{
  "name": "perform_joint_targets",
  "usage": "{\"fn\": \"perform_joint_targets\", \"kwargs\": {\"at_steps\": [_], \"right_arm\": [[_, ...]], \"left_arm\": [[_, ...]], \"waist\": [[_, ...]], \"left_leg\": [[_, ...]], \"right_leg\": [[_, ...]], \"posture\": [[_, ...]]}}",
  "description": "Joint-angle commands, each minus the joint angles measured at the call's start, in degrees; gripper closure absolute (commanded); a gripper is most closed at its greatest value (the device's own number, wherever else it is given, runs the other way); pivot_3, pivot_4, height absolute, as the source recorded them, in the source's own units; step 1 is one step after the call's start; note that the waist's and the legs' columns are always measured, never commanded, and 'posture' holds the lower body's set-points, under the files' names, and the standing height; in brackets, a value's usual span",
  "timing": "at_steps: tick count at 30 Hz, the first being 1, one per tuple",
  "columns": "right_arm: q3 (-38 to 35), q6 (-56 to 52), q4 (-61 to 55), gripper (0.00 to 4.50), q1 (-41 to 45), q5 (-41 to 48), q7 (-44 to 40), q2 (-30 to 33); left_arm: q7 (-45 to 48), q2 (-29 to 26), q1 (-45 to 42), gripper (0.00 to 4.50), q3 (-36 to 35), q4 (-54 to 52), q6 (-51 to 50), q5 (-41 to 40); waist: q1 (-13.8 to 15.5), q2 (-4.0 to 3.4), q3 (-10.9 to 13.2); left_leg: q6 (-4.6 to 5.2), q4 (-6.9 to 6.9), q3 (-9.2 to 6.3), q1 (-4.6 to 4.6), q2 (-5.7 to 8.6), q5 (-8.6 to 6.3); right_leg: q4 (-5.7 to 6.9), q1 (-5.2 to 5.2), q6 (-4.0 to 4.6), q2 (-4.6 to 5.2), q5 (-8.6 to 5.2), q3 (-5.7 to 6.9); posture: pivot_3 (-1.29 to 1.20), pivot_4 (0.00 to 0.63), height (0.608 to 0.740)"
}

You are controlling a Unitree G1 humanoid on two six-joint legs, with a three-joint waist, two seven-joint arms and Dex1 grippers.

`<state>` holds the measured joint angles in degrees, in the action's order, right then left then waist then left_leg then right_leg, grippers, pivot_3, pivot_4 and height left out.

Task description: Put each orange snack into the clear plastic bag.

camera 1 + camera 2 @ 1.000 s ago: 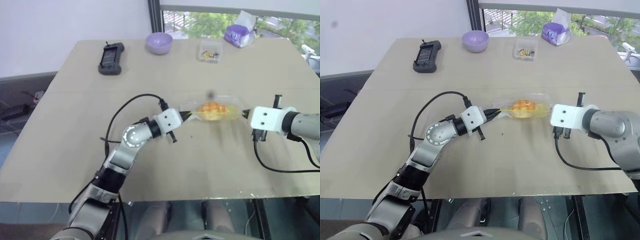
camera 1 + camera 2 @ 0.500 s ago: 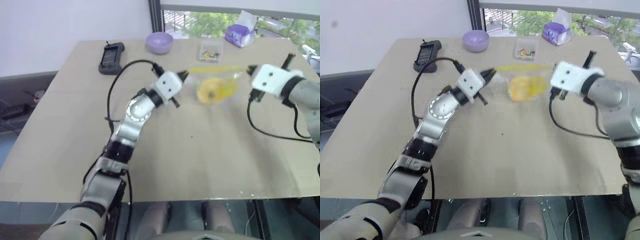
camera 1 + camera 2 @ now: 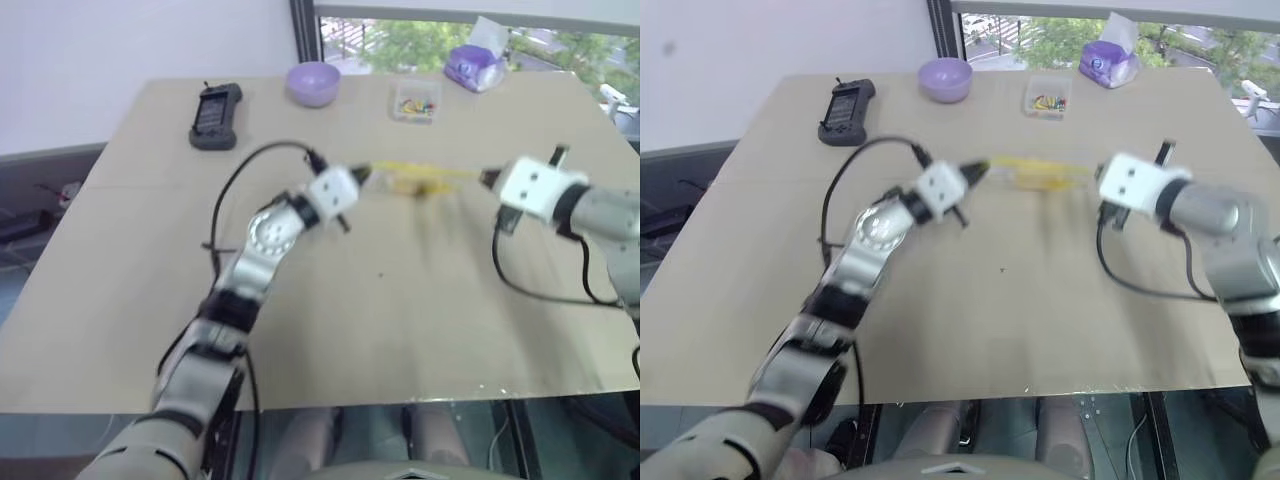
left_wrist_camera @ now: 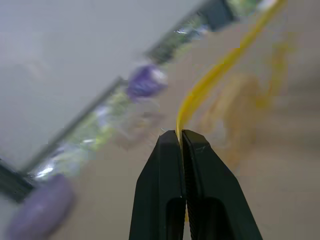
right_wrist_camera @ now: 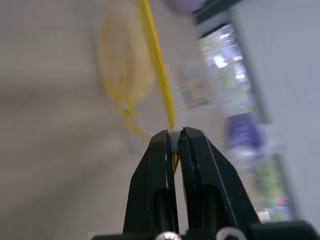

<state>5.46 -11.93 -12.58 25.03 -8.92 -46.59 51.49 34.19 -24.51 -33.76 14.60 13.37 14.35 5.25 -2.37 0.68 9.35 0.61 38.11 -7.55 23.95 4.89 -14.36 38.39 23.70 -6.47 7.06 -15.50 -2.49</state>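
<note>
You've got one orange snack (image 3: 418, 187) already inside the clear plastic bag (image 3: 415, 178), which hangs stretched above the table (image 3: 400, 320) btwn both arms; no other snack visible, so task looks near done. Left end effector (image 4: 181, 136) & right end effector (image 5: 173, 134) are each pinched tight on opposite ends of the bag's yellow zip strip (image 4: 220, 65).

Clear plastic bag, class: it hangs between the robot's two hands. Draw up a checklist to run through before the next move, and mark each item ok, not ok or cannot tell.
1. Left hand shut on the yellow zip strip: ok.
2. Right hand shut on the strip's other end: ok.
3. Clear plastic bag stretched between both hands: ok.
4. Orange snack inside the bag: cannot tell, only a blurred orange-yellow patch shows.
5. Zip sealed along its length: cannot tell.
6. Bare table under the bag for setting it down: ok.
</note>
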Motion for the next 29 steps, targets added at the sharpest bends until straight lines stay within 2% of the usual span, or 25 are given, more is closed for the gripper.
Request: {"fn": "perform_joint_targets", "kwargs": {"at_steps": [1,3,6,9,10,15,18,20,22,25,29], "right_arm": [[-3.1,-6.86,-8.52,4.43,-6.08,3.95,-4.62,2.12],[-2.92,-9.24,-11.02,4.5,-9.04,4.75,-5.76,2.74],[-3.48,-12.7,-14.0,3.4,-12.08,7.02,-8.25,4.28],[-5.64,-14.93,-14.24,2.07,-14.89,8.55,-10.55,7.21],[-8.54,-15.89,-14.58,2.06,-17.49,10.87,-12.64,8.38],[-23.31,-17.4,-14.31,2.06,-27.26,21.87,-19.59,8.78],[-36.97,-16.97,-6.31,2.06,-32.94,27.37,-24.12,7.14],[-42.8,-17.23,-1.05,2.06,-34.46,29.67,-26.47,7.58],[-46.39,-17.39,2.78,2.06,-35.45,31.51,-29.2,8.7],[-50.37,-12.12,8.89,2.06,-33.54,33.67,-30.43,8.11],[-50.93,-7.55,15.18,2.06,-31.71,35.9,-33.35,8.37]], "left_arm": [[8.69,-5.34,8.65,4.5,1.21,-15.14,-9.94,-3.41],[9.67,-6.4,11.74,3.81,1.41,-19.98,-13.94,-3.61],[12.87,-8.27,16.25,2.56,1.6,-26.66,-20.11,-5.85],[15.97,-11.61,20.48,1.21,-0.3,-32.02,-23.89,-8.97],[17.09,-13.48,21.66,0.83,-2.7,-33.67,-26.54,-11.21],[20.0,-20.01,25.06,0.83,-14.86,-38.5,-40.74,-23.6],[19.53,-22.86,27.53,0.83,-29.06,-38.5,-49.79,-32.71],[20.29,-24.44,30.06,0.83,-36.59,-37.81,-53.28,-36.55],[21.03,-25.97,32.72,0.83,-41.48,-38.28,-55.3,-38.51],[22.43,-27.24,37.58,0.83,-47.49,-39.09,-55.39,-39.75],[23.24,-27.44,41.17,0.83,-49.91,-39.68,-53.33,-39.77]], "waist": [[-0.24,-0.04,0.0],[0.11,-0.07,0.03],[0.51,-0.07,0.02],[0.58,-0.07,0.03],[0.62,-0.07,0.03],[1.24,-0.07,0.05],[1.56,-0.08,0.09],[1.61,-0.05,0.11],[1.51,-0.07,0.12],[1.44,-0.12,0.09],[1.46,-0.12,0.09]], "left_leg": [[0.01,-0.02,0.04,-0.04,-0.02,0.0],[0.01,0.09,0.06,-0.12,-0.03,-0.01],[0.26,0.27,0.02,-0.32,-0.02,-0.15],[0.27,0.24,-0.04,-0.62,-0.04,-0.16],[0.27,0.2,-0.03,-0.66,-0.05,-0.16],[0.28,0.17,-0.04,-0.67,-0.14,-0.17],[0.34,0.08,-0.03,-1.16,-0.16,-0.22],[0.37,0.07,-0.05,-1.21,-0.17,-0.24],[0.37,0.05,-0.04,-1.22,-0.17,-0.25],[0.37,-0.13,0.0,-1.3,-0.22,-0.25],[0.37,-0.31,0.07,-1.34,-0.27,-0.25]], "right_leg": [[0.03,0.01,0.0,-0.02,0.0,-0.07],[0.19,-0.04,0.0,-0.02,0.0,-0.11],[0.49,-0.24,-0.01,-0.04,0.01,-0.08],[0.45,-0.57,-0.01,-0.06,0.0,-0.01],[0.41,-0.59,-0.01,-0.06,-0.01,-0.02],[0.38,-0.6,0.01,-0.12,-0.02,0.0],[0.07,-1.21,-0.01,-0.11,-0.02,0.03],[-0.02,-1.3,-0.01,-0.11,-0.01,0.07],[-0.07,-1.31,-0.01,-0.11,-0.01,0.08],[-0.21,-1.33,-0.01,-0.1,-0.02,0.06],[-0.4,-1.36,0.0,-0.07,-0.01,0.05]], "posture": [[0.0,0.15,0.74],[0.0,0.15,0.74],[0.0,0.15,0.74],[0.0,0.15,0.74],[0.0,0.15,0.74],[0.0,0.15,0.74],[0.0,0.15,0.74],[0.0,0.15,0.74],[0.0,0.15,0.74],[0.0,0.15,0.74],[0.0,0.15,0.74]]}}
